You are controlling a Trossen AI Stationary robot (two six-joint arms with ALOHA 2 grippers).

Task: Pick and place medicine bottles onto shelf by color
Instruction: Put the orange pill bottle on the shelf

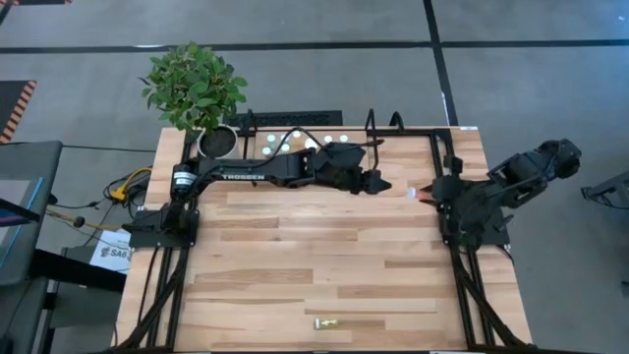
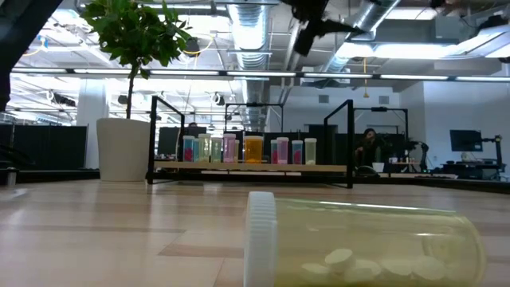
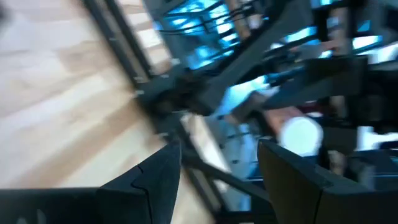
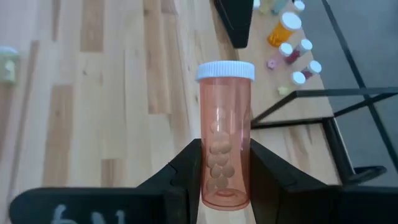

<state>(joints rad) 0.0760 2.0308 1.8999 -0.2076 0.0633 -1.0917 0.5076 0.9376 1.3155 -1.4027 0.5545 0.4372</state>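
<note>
The shelf, a wood board in a black frame, stands at the table's far edge with a row of white-capped medicine bottles upright on it. My right gripper hovers at the table's right side, shut on a reddish see-through bottle with pills inside. My left gripper hangs open in front of the shelf, just left of that bottle, with nothing between its fingers. A yellowish bottle lies on its side by the near edge, its cap toward the left. My right gripper pinches the reddish bottle's body near its base between its two fingers, one on each side. The bottle runs along the fingers and sticks out past their tips, its white cap farthest from the gripper. It is lifted clear of the table.
A potted plant in a white pot stands at the far left corner beside the shelf. The shelf frame's upright loops rise at its ends. Bare planks stretch across the table's middle.
</note>
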